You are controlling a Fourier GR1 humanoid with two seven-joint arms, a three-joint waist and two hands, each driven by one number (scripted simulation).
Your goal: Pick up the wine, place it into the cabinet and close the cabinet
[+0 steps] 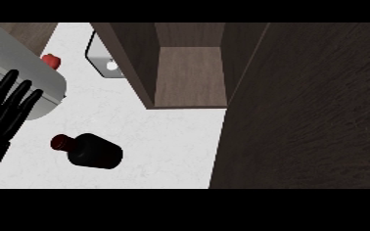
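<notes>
Dark wood fills the right side of the head view: the cabinet door [296, 112], swung open, stands closest and runs from the top of the scene down to its lower edge. Its left edge slants down beside the white counter [166, 137]. Behind it the cabinet [189, 63] stands open, with a brown shelf floor between two dark side walls; the shelf's front edge meets the counter just above the middle of the scene.

Bare white counter spreads between the cabinet's front edge and the wine bottle [90, 150], and again from the bottle across to the door's edge. A pale grey appliance [33, 85] with a small red object behind it crowds the upper left corner. A glass-like object with a dark rim [104, 58] sits against the cabinet's left wall; what it is I cannot tell.

At the left edge the left hand [16, 108] shows, black fingers straight and spread, pointing up over the appliance's rounded end. It holds nothing and is apart from the bottle. No right hand shows.

The wine bottle stands upright on the counter at lower left, well apart from the cabinet opening. Seen from above, its long axis runs roughly left to right, tilted slightly, with the red-capped neck pointing to the left edge and the dark base to the right.
</notes>
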